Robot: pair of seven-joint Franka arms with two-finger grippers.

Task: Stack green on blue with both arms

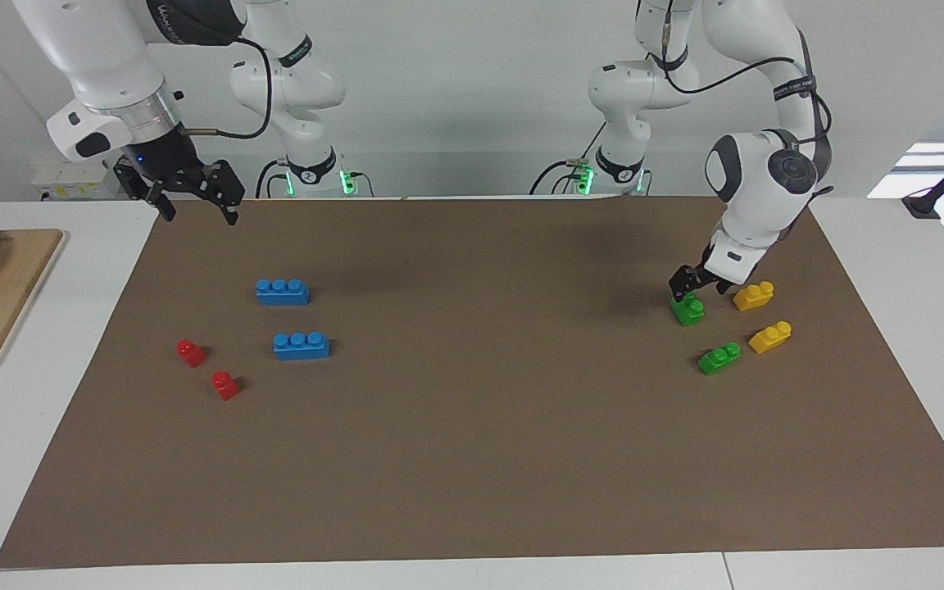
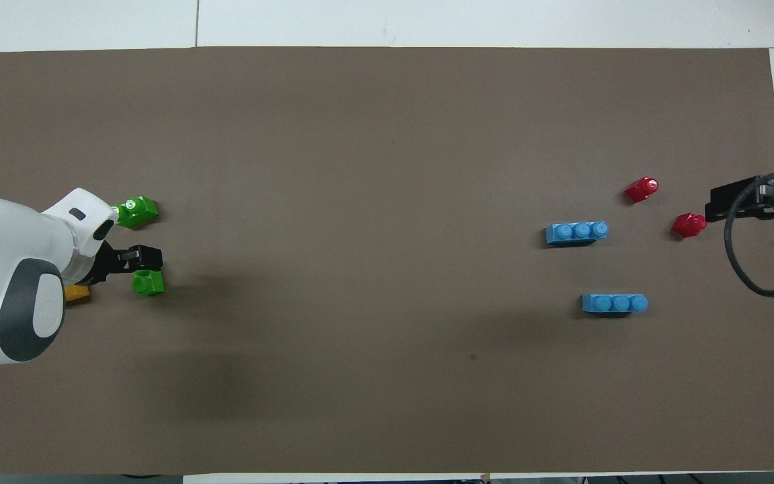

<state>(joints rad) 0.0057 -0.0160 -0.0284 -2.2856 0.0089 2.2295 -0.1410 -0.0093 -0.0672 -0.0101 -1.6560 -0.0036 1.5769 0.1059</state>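
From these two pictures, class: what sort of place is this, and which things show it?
Probably a robotics lab: two arms at a white table under a brown mat, with toy bricks laid out, the left gripper at a green brick.

From above, the left arm's black two-finger gripper [image 2: 137,259] sat low at its own end of the brown paper mat [image 2: 373,134], its fingers spread, with a small bright green two-stud plastic brick [image 2: 148,283] just beside their tips. A second green two-stud brick [image 2: 137,210] lay close by, farther from the robots. A yellow brick [image 2: 78,293] peeked out under the wrist. Well apart, toward the right gripper [image 2: 729,204], lay two blue three-stud bricks [image 2: 576,232] [image 2: 615,304] and two small red bricks [image 2: 642,189] [image 2: 688,224].
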